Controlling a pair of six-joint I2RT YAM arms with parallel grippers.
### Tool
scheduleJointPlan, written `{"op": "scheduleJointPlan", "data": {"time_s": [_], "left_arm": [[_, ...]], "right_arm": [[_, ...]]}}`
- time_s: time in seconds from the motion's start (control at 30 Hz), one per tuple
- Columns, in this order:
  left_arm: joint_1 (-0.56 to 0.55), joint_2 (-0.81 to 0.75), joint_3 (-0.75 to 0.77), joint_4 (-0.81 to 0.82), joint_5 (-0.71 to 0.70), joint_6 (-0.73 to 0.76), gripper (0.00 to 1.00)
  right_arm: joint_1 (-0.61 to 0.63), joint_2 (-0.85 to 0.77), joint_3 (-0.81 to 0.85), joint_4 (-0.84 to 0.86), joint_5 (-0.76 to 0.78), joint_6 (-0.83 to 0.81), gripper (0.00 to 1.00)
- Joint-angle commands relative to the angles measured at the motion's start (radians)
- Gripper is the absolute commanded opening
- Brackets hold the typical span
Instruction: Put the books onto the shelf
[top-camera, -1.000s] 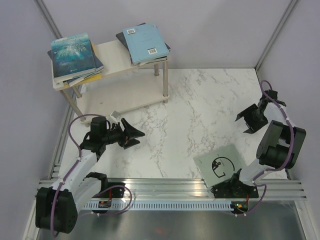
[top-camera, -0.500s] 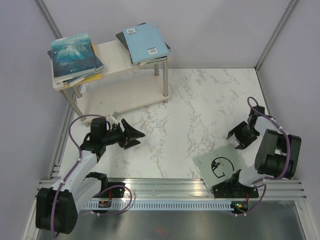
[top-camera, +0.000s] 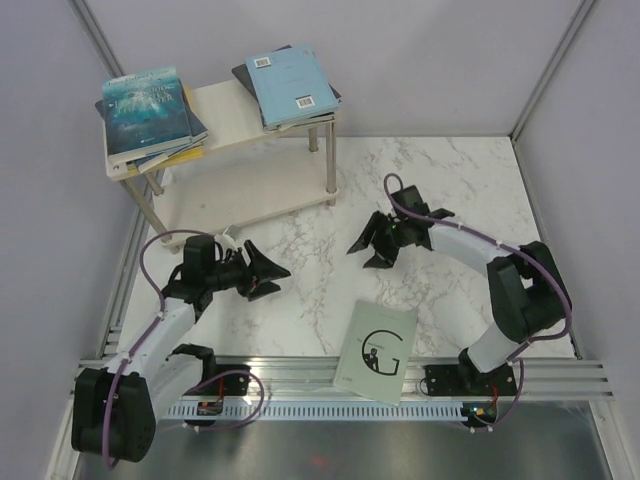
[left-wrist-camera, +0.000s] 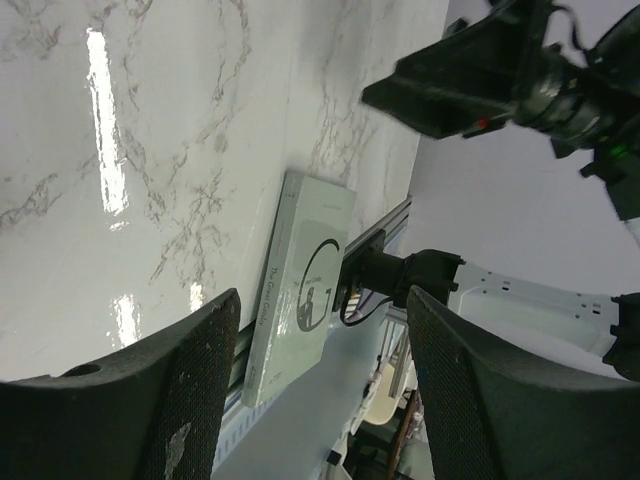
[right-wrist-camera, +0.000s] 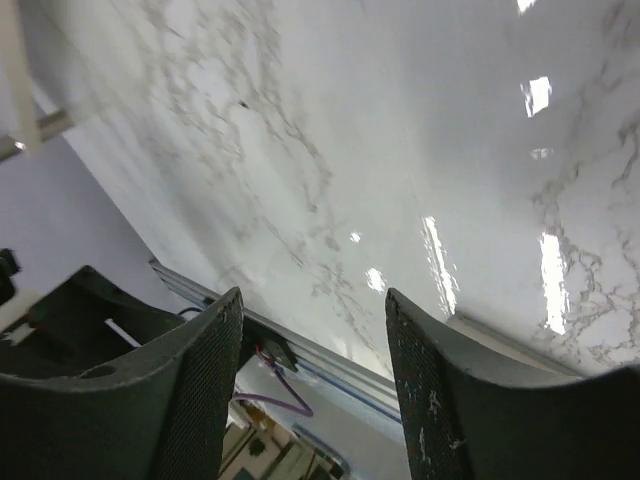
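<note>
Watch it: left gripper and right gripper both gape empty, and the grey G book overhangs the near edge of the table, so one clumsy nudge from you tips it off.

White marble-look table top in front of me, glossy, with grey veins running all across it. In the left wrist view, bright streaks of light bounce off it, and the right wrist view catches a few smaller glints. Along the near edge runs a ribbed aluminium rail, with a slotted metal strip just below it. Under that lies a dull grey band. Pale lavender-grey walls close the table in at the back and on both sides. A slanted metal post stands at the back left corner, and a second post at the back right.
</note>
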Motion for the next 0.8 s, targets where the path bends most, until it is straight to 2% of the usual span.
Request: {"op": "scheduleJointPlan", "data": {"time_s": [0.0, 0.03, 0.13, 0.2, 0.33, 0.43, 0.57, 0.77], "left_arm": [[-0.005, 0.016, 0.035, -0.054, 0.025, 0.107, 0.71], [-0.007, 0.022, 0.032, -0.064, 0.026, 0.117, 0.71], [-0.042, 0.065, 0.016, -0.089, 0.026, 0.153, 0.71], [-0.114, 0.107, 0.012, -0.092, -0.003, 0.159, 0.71], [-0.328, 0.205, 0.048, -0.081, -0.108, 0.147, 0.72], [-0.417, 0.286, 0.085, -0.043, -0.142, 0.121, 0.72], [-0.493, 0.407, 0.114, 0.020, -0.158, 0.102, 0.72], [-0.628, 0.617, 0.191, 0.090, -0.176, 0.096, 0.72]], "right_arm": [[-0.080, -0.036, 0.122, -0.114, 0.058, -0.108, 0.64], [-0.097, -0.042, 0.128, -0.216, 0.086, -0.164, 0.64], [-0.161, -0.085, 0.087, -0.359, 0.154, -0.232, 0.67], [-0.172, -0.125, 0.053, -0.415, 0.179, -0.286, 0.71], [-0.172, -0.228, -0.063, -0.516, 0.226, -0.314, 0.75], [-0.172, -0.303, -0.136, -0.552, 0.232, -0.302, 0.78], [-0.173, -0.360, -0.225, -0.552, 0.203, -0.292, 0.79], [-0.170, -0.395, -0.370, -0.443, 0.115, -0.254, 0.78]]}}
